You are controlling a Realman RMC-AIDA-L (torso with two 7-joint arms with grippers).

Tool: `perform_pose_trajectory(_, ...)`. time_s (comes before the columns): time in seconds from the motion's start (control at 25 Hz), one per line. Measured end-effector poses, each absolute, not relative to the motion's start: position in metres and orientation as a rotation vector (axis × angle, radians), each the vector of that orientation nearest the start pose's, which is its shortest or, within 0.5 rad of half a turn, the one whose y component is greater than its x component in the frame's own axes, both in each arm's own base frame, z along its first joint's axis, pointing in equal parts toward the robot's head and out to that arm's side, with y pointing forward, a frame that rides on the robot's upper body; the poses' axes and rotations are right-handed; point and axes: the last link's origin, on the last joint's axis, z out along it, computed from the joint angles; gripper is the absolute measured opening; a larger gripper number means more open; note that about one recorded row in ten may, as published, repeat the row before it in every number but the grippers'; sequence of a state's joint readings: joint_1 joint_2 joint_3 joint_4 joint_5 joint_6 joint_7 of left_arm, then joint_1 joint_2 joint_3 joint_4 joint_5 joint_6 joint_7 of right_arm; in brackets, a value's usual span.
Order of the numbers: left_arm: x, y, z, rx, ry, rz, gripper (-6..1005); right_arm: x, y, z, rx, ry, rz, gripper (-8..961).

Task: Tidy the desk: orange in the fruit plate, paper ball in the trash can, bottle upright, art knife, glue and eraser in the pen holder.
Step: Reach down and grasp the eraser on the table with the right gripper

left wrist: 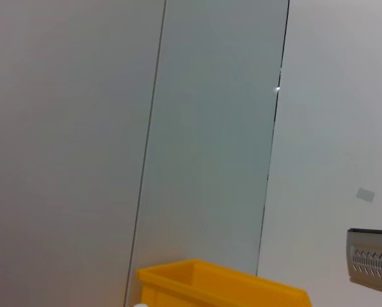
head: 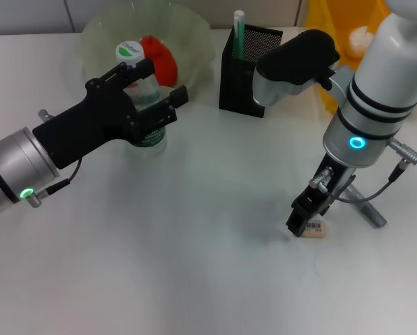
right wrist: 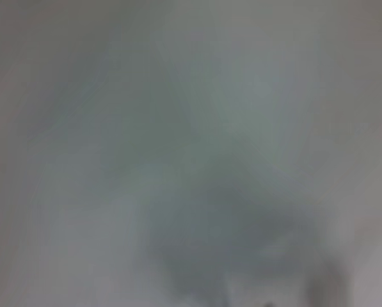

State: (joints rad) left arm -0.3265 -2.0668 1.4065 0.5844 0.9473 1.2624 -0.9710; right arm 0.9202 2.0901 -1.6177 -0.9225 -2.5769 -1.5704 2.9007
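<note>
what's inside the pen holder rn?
In the head view, one green-and-white stick stands upright in the black mesh pen holder. The right arm's elbow covers the holder's right part, and its walls hide the bottom, so nothing more can be confirmed.

The white table [head: 194, 265] carries a clear plate [head: 194, 42] at the back, a black mesh holder [head: 246, 70] beside it, an upright bottle [head: 147, 105], an eraser [head: 313, 229] near the front right, and what may be a knife [head: 367, 209] just behind it.
</note>
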Motion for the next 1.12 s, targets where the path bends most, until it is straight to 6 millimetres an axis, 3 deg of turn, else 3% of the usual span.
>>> perform_pose_trajectory(1.12,-0.2468,0.3193,-0.0269,-2.331,-0.453,-1.051,797,0.1592,0.3509,-0.0739,-2.502,1.127,-1.022,551)
